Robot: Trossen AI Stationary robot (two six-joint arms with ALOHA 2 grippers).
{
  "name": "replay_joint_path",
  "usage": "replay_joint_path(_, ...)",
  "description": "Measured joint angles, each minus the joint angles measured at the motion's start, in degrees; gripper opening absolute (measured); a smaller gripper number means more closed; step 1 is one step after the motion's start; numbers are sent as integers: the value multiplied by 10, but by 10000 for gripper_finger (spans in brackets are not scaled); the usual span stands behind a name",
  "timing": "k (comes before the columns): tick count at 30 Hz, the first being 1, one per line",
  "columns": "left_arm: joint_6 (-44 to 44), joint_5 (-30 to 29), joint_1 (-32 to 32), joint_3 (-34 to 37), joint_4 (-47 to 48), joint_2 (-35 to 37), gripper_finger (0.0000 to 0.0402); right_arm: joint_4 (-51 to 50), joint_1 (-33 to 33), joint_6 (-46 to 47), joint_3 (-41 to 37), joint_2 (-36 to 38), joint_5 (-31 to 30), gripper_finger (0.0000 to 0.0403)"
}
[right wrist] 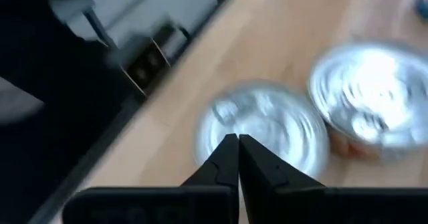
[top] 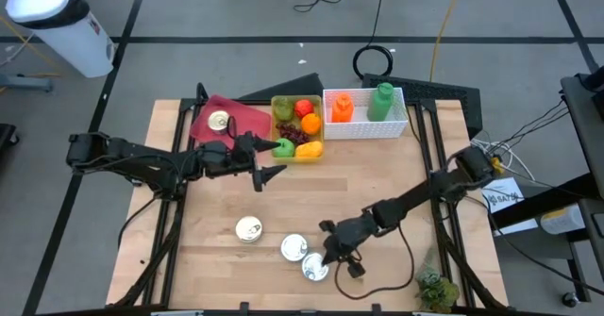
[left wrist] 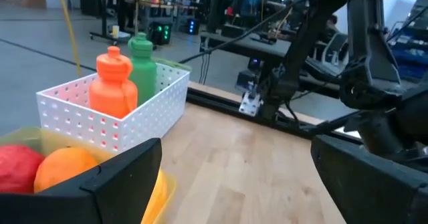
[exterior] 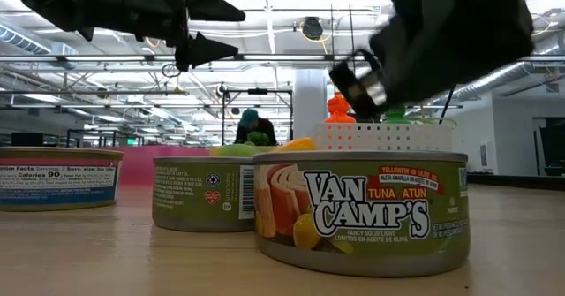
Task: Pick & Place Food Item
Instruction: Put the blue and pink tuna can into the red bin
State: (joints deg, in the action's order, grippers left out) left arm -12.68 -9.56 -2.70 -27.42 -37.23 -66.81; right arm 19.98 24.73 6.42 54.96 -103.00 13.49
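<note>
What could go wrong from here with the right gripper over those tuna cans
The right gripper is shut above the nearest tuna can, holding nothing; lowered like this it would press on the lid rather than grip it. A second can sits almost against that one, so opened fingers could knock it. The left gripper waits open near the yellow fruit tray.

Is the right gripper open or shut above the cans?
Shut and empty: in its wrist view the right gripper has both fingertips pressed together, nothing between them, over a tuna can.
</note>
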Motion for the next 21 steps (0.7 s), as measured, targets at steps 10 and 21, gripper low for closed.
replay_joint_path(10, 3, 0, 0, 0, -1, -1, 395, -41, -31, 15, 0, -20, -14, 1)
replay_joint_path(21, 5, -1, 0, 0, 0, -1, 395, 0, -16, 51, -1, -21, 46, 0)
